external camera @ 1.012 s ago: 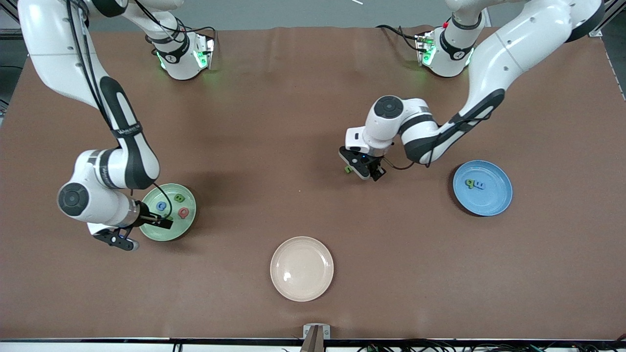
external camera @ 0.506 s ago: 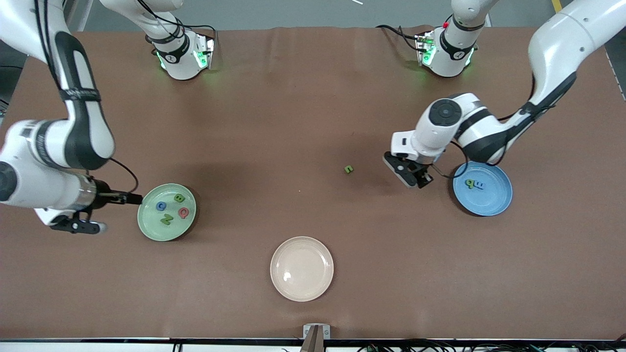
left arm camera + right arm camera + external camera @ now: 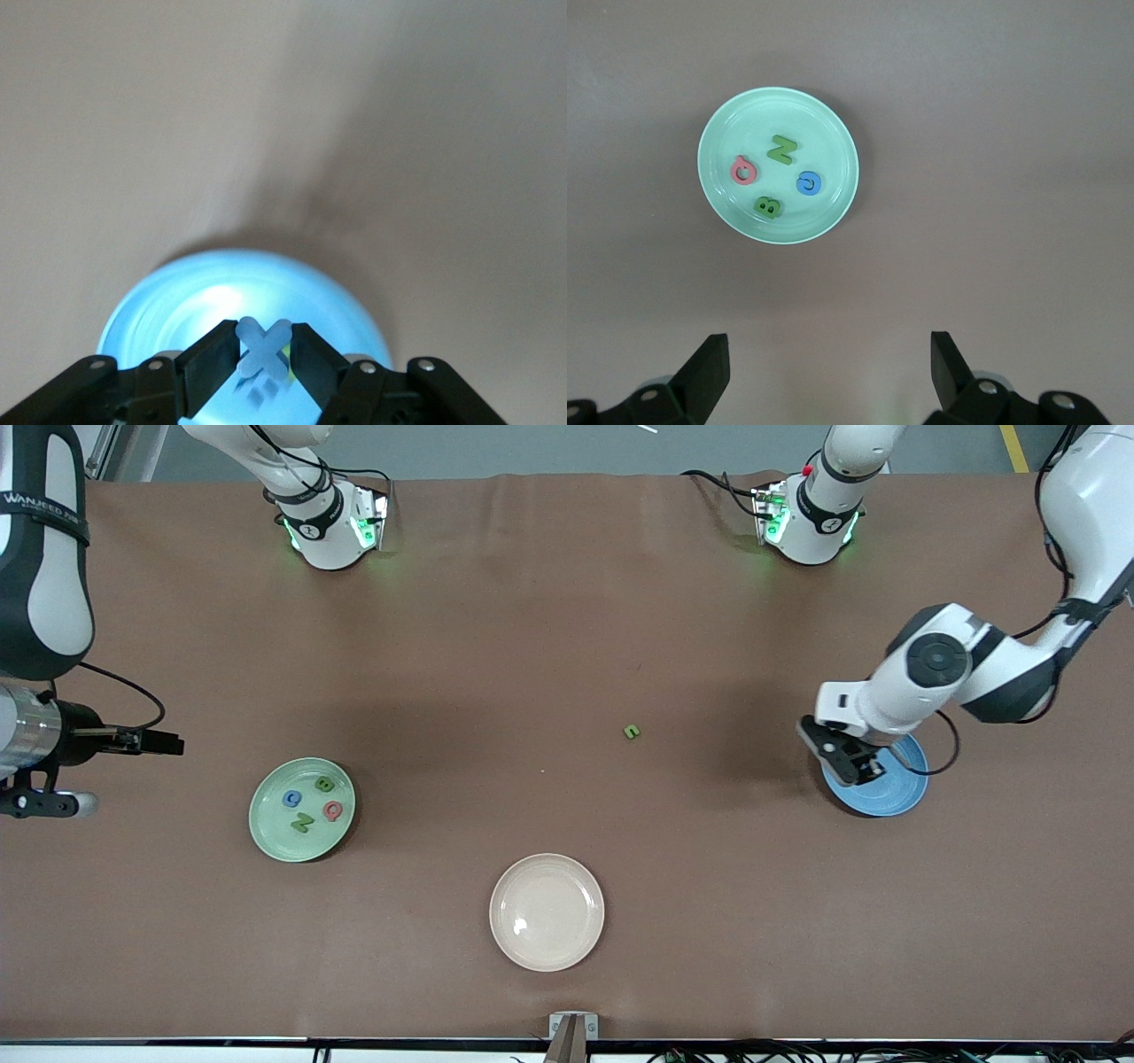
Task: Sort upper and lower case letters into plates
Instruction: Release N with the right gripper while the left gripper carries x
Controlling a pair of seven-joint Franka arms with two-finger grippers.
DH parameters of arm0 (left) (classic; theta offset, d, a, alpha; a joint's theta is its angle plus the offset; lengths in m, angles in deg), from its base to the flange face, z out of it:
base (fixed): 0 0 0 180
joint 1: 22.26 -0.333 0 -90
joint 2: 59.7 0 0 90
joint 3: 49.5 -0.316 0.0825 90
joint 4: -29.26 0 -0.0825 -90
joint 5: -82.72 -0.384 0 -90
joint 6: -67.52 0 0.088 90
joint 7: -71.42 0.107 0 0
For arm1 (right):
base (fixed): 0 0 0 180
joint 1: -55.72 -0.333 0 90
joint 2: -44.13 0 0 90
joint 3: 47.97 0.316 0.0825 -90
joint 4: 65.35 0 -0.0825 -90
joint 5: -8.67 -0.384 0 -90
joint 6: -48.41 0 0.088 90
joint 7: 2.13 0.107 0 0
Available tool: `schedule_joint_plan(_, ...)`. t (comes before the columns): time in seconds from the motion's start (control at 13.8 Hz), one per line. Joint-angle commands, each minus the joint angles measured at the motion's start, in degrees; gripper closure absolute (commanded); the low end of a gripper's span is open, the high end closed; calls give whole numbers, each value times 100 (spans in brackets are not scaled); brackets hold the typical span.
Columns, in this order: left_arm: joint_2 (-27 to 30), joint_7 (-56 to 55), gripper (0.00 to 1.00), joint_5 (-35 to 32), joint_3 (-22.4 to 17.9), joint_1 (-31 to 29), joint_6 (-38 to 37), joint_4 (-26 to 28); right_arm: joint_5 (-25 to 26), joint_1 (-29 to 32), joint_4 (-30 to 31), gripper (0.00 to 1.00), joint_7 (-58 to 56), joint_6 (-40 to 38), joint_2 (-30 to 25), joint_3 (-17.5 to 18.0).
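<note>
From the front view we see a brown paper-covered surface (image 3: 567,646) carrying three round plates. The pale mint green glossy plate (image 3: 266,833) lies toward the right arm's end and holds four tiny chunky toy letters: a blue C (image 3: 291,799), a green B (image 3: 324,784), a red-pink Q (image 3: 332,810) and a green N (image 3: 302,823). The cream-beige plate (image 3: 547,911) sits nearest the front camera, about midway between the two ends. The sky blue glossy plate (image 3: 890,797) lies toward the left arm's end, partly covered by the left end effector (image 3: 848,763), which hangs over the plate's rim. One small green lowercase letter (image 3: 631,732) lies alone on the bare surface between the mint and blue plates, closer to the blue one. The right end effector (image 3: 40,804) is at the frame's edge, over the surface by the right arm's end, apart from the mint plate.

In the left wrist view we find the left end effector (image 3: 264,372) pinching a small pale blue x-shaped letter (image 3: 263,347) between its fingers (image 3: 211,359), directly above the sky blue plate (image 3: 159,297).

In the right wrist view the right end effector (image 3: 829,367) stands spread wide with nothing between its fingers (image 3: 709,363). Below it we see the mint plate (image 3: 833,133) with the pink Q (image 3: 743,170), green N (image 3: 781,149), blue C (image 3: 808,183) and green B (image 3: 769,206) resting inside, well apart from the fingers.
</note>
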Motion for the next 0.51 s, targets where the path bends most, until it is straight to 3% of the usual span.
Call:
schedule_joint_plan(0.0, 46, 625, 85, 91, 85, -433, -98, 29, 90, 127, -336, 0, -34, -142, 97, 90)
schedule_joint_plan(0.43, 2, 944, 85, 39, -319, -470, -81, -58, -174, 39, -258, 0, -25, -203, -96, 125)
